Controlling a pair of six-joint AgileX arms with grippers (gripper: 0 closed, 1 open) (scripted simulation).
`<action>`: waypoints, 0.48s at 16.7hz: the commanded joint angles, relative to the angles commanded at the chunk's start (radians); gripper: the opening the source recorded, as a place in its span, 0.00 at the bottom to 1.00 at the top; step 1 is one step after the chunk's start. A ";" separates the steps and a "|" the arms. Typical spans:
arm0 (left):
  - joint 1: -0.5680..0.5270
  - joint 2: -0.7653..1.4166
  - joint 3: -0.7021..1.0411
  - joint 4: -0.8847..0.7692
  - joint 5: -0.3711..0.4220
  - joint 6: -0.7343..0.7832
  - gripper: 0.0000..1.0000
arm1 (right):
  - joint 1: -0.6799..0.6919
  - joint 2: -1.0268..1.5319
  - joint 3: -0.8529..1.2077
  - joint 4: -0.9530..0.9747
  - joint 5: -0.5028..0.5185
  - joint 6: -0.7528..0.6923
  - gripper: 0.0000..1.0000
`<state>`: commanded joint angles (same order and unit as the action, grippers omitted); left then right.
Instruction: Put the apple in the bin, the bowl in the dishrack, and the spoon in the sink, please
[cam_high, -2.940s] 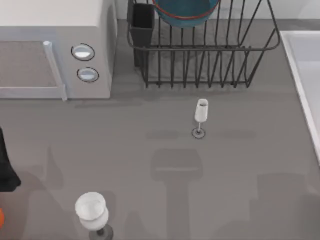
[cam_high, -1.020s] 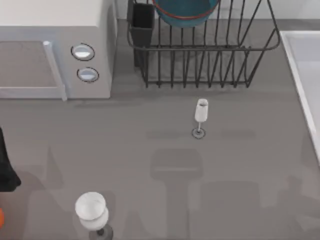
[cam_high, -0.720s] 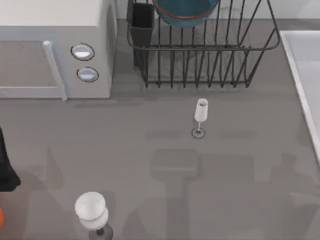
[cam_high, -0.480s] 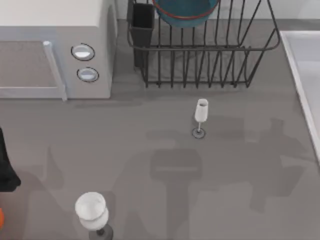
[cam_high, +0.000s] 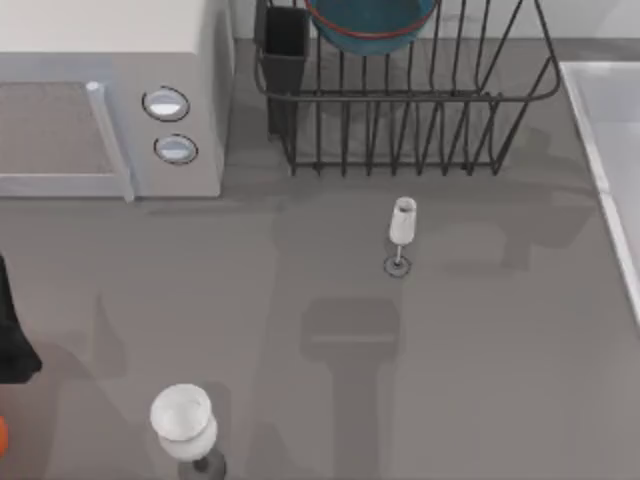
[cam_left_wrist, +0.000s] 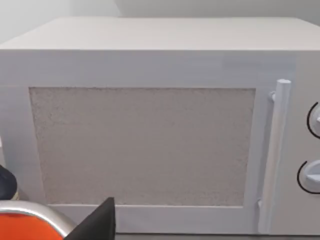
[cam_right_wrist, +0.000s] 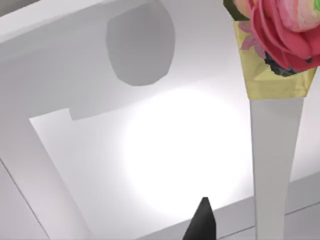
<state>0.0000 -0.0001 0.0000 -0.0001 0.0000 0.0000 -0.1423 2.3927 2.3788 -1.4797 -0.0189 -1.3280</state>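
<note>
A: Where are the things that have to be moved?

B: The bowl is in the dishrack at the far edge of the table, just right of the middle. It sits upright in the rack, with its blue inside facing the camera above. The rack's long side runs left to right, and its black cup sits at the left corner. At the lower left edge of the top view there is a small sliver of orange-red; I cannot tell whether it is the apple.

A: And the sink?

B: The sink is on the right side of the table, its straight white edge running front to back. The right wrist view looks into a pale basin.

A: What are the grippers doing?

B: A dark fingertip shows in the right wrist view above the basin, beside a tall white vase of pink flowers. I cannot tell how either gripper's fingers are set.

A: Anything else on the table?

B: A white microwave at the far left with its door closed, faced by the left wrist camera. One wine glass stands in the middle, another at the near left.
</note>
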 joint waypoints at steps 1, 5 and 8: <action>0.000 0.000 0.000 0.000 0.000 0.000 1.00 | 0.000 0.055 0.068 -0.021 0.004 0.001 0.00; 0.000 0.000 0.000 0.000 0.000 0.000 1.00 | -0.001 0.201 0.233 -0.078 0.021 0.005 0.00; 0.000 0.000 0.000 0.000 0.000 0.000 1.00 | -0.002 0.219 0.252 -0.086 0.024 0.006 0.00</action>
<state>0.0000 -0.0001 0.0000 -0.0001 0.0000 0.0000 -0.1441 2.6115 2.6309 -1.5659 0.0048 -1.3219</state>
